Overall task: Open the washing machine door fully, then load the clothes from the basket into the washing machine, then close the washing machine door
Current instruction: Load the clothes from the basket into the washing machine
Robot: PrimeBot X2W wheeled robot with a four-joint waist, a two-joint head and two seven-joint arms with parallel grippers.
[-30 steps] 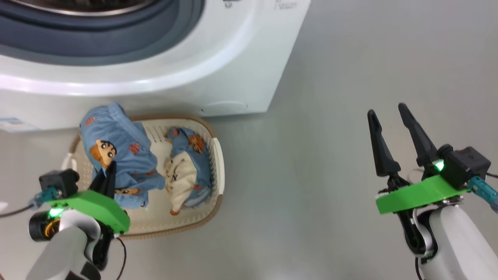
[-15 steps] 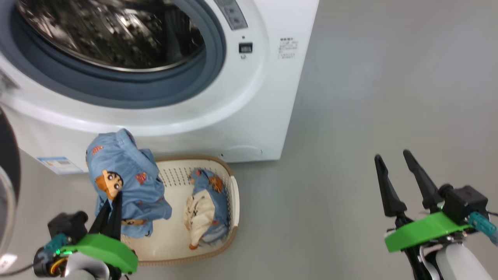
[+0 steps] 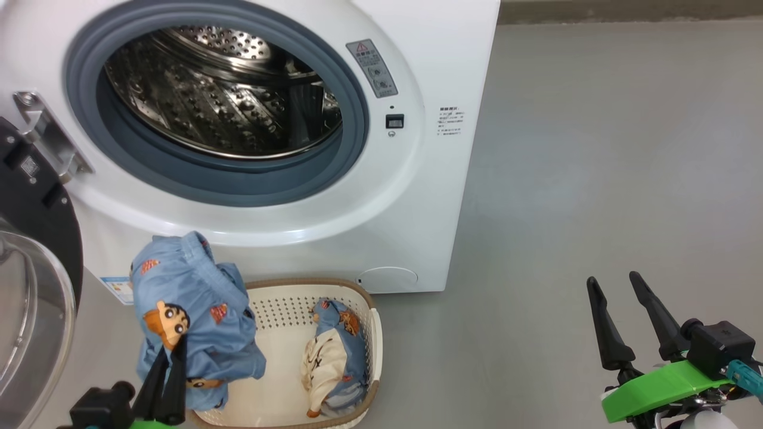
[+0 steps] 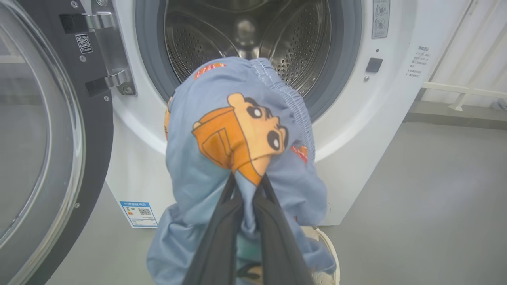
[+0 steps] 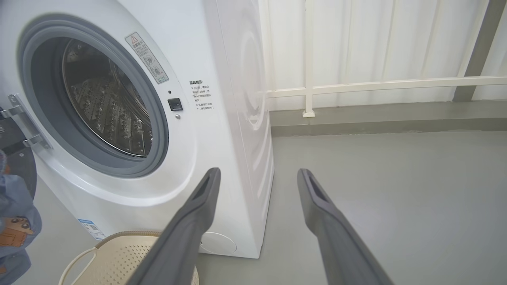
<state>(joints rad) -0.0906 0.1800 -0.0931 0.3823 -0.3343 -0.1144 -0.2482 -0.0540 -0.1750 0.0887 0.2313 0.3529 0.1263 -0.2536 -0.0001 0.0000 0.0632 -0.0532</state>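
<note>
Your left gripper [image 3: 173,348] pinches one blue garment [image 3: 191,304], held above the basket [image 3: 375,333] where the second garment [image 3: 331,363] lies; your right gripper [image 3: 613,279] hangs spread and empty. The washing machine door [image 3: 36,196] stands open, so you're mid-loading: next, carry the garment up past the seal [image 3: 353,119] into the drum [image 3: 220,101], then release.

Smooth grey floor [image 5: 396,190] spreads beneath and ahead of the right pincer [image 5: 258,171], evenly and softly lit. Beyond its tips a grey kerb [image 5: 376,118] runs below a white ribbed wall [image 5: 356,39] crossed by a white rail [image 5: 376,84]. A dark post [image 5: 481,43] stands further to its right.
</note>
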